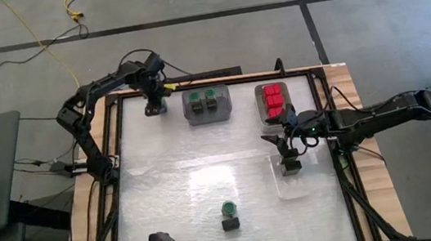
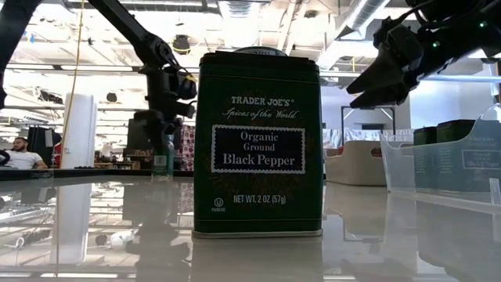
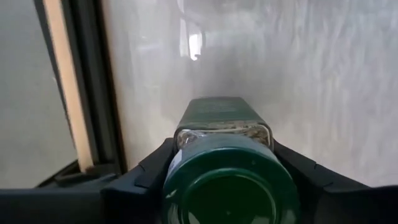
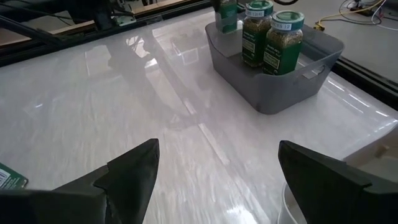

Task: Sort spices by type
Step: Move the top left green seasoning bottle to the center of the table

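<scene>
While the sort was only partly finished, the left gripper stood at the far left corner of the white table, its two dark fingers set either side of a green-lidded round glass jar of spice. They were already pressing on the glass.

Two more green-lidded jars already sat in the grey plastic bin just beside that gripper, and several red-topped boxy containers filled a second tray toward the far right. The right gripper hung over the clear rectangular tray on the right, its jaws spread wide and holding nothing; at least two dark tins showed inside that tray.

Left out near the front edge were a dark green Trader Joe's black pepper tin and one green-lidded jar just behind it. By my judgement three containers remained unsorted.
</scene>
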`<action>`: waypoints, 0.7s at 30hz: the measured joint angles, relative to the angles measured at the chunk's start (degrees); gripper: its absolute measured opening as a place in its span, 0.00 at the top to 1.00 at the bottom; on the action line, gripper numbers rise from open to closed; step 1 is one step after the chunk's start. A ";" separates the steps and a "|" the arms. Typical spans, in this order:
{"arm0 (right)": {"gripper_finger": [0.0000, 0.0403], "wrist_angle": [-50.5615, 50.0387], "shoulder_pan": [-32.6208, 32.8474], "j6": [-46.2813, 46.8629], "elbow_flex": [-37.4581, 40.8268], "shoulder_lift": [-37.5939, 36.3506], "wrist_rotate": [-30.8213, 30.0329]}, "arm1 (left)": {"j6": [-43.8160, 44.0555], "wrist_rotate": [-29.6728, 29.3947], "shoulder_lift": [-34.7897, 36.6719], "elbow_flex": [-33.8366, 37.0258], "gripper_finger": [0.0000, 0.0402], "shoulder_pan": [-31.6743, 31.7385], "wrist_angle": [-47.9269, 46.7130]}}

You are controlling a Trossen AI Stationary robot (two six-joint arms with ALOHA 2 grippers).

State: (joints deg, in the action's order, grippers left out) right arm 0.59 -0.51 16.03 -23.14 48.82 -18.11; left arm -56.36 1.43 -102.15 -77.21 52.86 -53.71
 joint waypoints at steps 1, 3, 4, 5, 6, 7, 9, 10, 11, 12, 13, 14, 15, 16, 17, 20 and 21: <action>0.11 -0.05 0.00 -0.02 0.00 0.00 0.00 | 0.06 0.00 0.02 -0.02 0.52 -0.14 -0.92; 0.11 -0.16 -0.01 -0.01 0.00 -0.01 0.00 | 1.28 -0.04 0.02 -0.04 0.52 -0.74 -2.31; 0.11 -0.18 0.00 0.00 0.00 0.00 0.00 | 2.55 -0.09 0.04 -0.04 0.52 -1.13 -2.73; 0.11 -0.17 0.00 -0.02 0.00 0.00 0.00 | 4.21 -0.15 0.04 -0.04 0.52 -1.59 -3.00; 0.11 -0.16 0.00 -0.01 0.00 0.00 -0.01 | 6.20 -0.23 0.04 -0.04 0.52 -2.07 -3.04; 0.11 -0.16 0.00 -0.01 0.00 0.00 -0.01 | 8.15 -0.24 0.04 -0.04 0.52 -2.59 -3.08; 0.11 -0.18 0.00 -0.02 0.00 -0.02 0.00 | 11.62 -0.36 0.04 -0.04 0.52 -3.73 -3.55; 0.11 -0.16 -0.01 -0.02 0.00 0.00 -0.02 | 13.73 -0.48 0.04 -0.04 0.52 -4.43 -3.89; 0.11 -0.16 0.00 0.00 0.00 0.00 -0.02 | 16.01 -0.52 0.04 -0.04 0.52 -5.21 -4.47; 0.11 -0.18 -0.02 0.02 0.00 0.00 0.00 | 18.10 -0.50 0.05 -0.04 0.52 -6.04 -5.45; 0.11 -0.20 -0.02 0.02 0.00 0.00 -0.02 | 19.96 -0.48 0.23 -0.04 0.52 -6.92 -6.87; 0.11 -0.24 0.00 0.02 0.00 -0.01 0.00 | 21.36 -0.38 0.51 -0.02 0.52 -7.84 -8.52; 0.11 -0.28 0.00 0.02 0.00 0.00 0.00 | 22.79 -0.37 0.83 0.09 0.52 -8.90 -10.02; 0.11 -0.37 0.00 0.02 0.00 0.00 -0.02 | 24.29 -0.39 1.25 0.20 0.52 -9.93 -11.10; 0.11 -0.55 -0.02 0.02 0.00 0.00 0.00 | 25.76 -0.37 1.94 0.25 0.52 -10.95 -11.81; 0.11 -1.94 -0.02 0.04 0.00 0.00 -0.01 | 29.36 -0.35 5.58 0.99 0.52 -13.79 -12.31; 0.11 -2.67 0.00 0.06 0.00 -0.02 0.00 | 31.04 -0.26 6.93 1.69 0.52 -14.61 -12.69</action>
State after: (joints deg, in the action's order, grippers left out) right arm -2.09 -0.52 16.09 -23.14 48.80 -18.11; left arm -25.32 1.17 -95.22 -75.52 38.26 -66.40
